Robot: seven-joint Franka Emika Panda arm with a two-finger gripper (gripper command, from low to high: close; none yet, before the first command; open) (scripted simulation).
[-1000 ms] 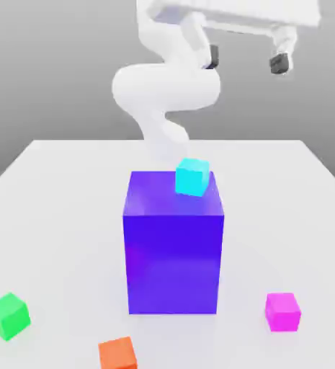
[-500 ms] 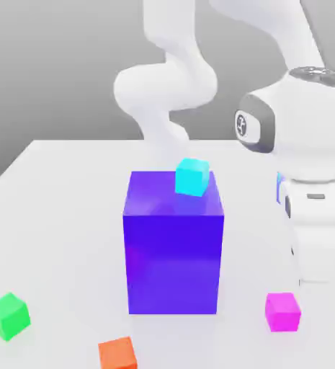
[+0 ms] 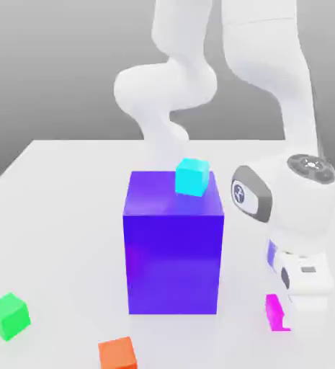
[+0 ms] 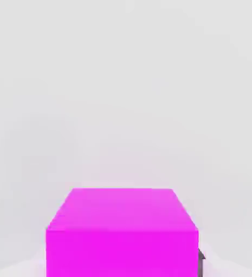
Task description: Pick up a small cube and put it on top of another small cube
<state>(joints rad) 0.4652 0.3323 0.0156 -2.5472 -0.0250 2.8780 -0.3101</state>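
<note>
While I watch from here, the big blue-purple block fills mid-frame in the exterior view, a cyan cube on its top. At lower right the arm has dropped from high above onto the magenta cube, which sits on the table. The gripper covers most of it; whether the claw is pinching it I cannot tell. I judge this cube light, rigid and smooth-sided: best squeezed across two opposite flat faces, mid-height.
</note>
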